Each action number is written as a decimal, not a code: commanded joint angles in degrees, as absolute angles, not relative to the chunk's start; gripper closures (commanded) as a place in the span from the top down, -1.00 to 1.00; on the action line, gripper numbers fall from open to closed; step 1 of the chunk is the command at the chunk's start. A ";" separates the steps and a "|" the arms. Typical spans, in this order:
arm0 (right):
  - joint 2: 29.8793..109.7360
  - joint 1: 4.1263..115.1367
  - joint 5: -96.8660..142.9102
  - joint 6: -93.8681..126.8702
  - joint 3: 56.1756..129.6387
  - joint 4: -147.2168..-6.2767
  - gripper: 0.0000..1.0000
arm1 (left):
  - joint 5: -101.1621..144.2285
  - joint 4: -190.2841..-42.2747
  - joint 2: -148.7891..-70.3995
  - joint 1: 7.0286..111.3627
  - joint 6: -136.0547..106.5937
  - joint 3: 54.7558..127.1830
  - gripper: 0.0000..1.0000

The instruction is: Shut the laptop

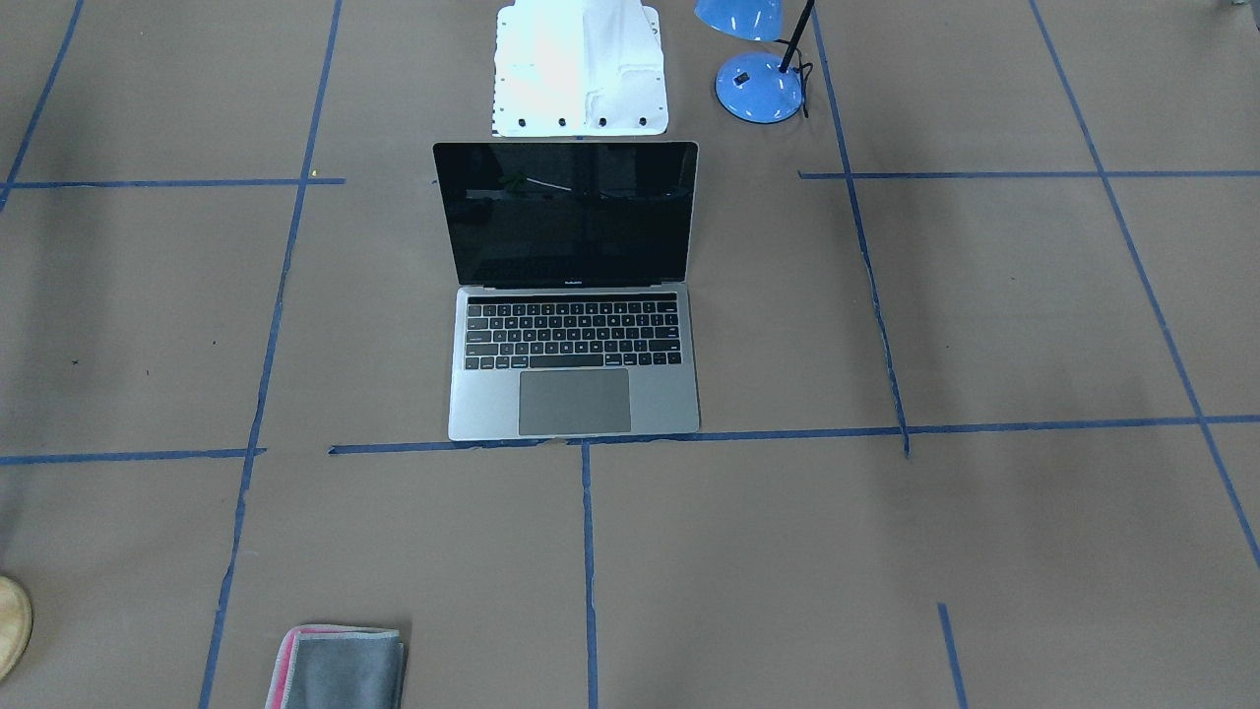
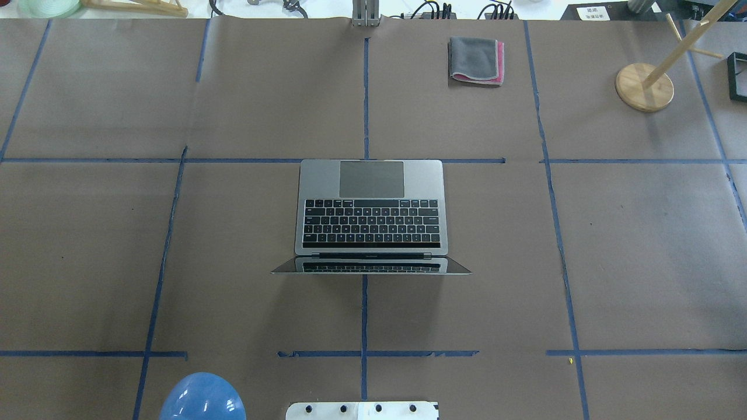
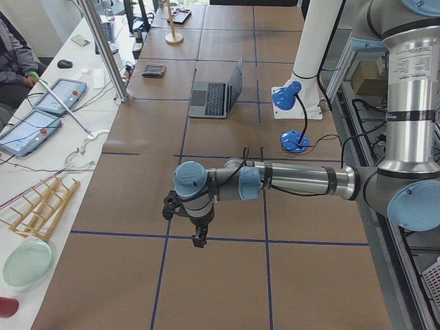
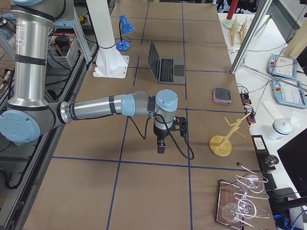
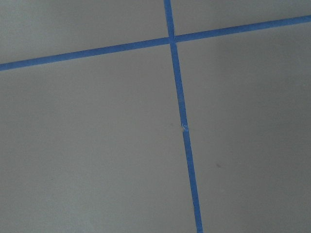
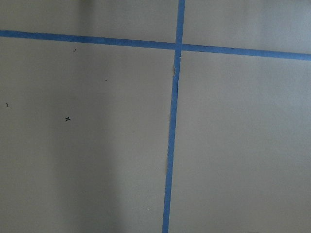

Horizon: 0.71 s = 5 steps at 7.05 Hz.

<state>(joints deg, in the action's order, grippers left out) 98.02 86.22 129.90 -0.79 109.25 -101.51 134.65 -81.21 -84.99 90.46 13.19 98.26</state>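
The laptop [image 1: 574, 399] stands open in the middle of the table, its black screen upright and its keyboard facing away from the robot. It also shows in the overhead view [image 2: 371, 175] and in both side views [image 3: 214, 96] [image 4: 165, 67]. My left gripper [image 3: 199, 237] hangs over bare paper far from the laptop, seen only in the exterior left view. My right gripper [image 4: 161, 146] hangs likewise at the other end, seen only in the exterior right view. I cannot tell whether either is open or shut. Both wrist views show only brown paper and blue tape.
A blue desk lamp [image 1: 758, 84] stands near the white robot base [image 1: 581, 69], behind the laptop's screen. A folded grey-and-pink cloth [image 2: 475, 60] lies at the far edge. A wooden stand [image 2: 645, 86] is at the far right.
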 commanded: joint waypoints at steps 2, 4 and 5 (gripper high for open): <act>98.00 86.22 129.90 -0.79 109.16 -101.51 0.99 | 134.65 -82.00 -84.99 90.18 13.19 98.08 1.00; 97.91 86.22 129.90 -0.79 109.25 -101.51 0.99 | 134.65 -82.70 -85.69 90.09 13.10 98.35 1.00; 97.21 86.22 129.99 -0.62 109.25 -101.51 1.00 | 134.74 -85.58 -88.30 90.09 13.01 97.91 1.00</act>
<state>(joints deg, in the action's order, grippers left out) 97.76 86.22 129.92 -0.75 109.21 -101.51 134.65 -83.24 -86.17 90.12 13.12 98.19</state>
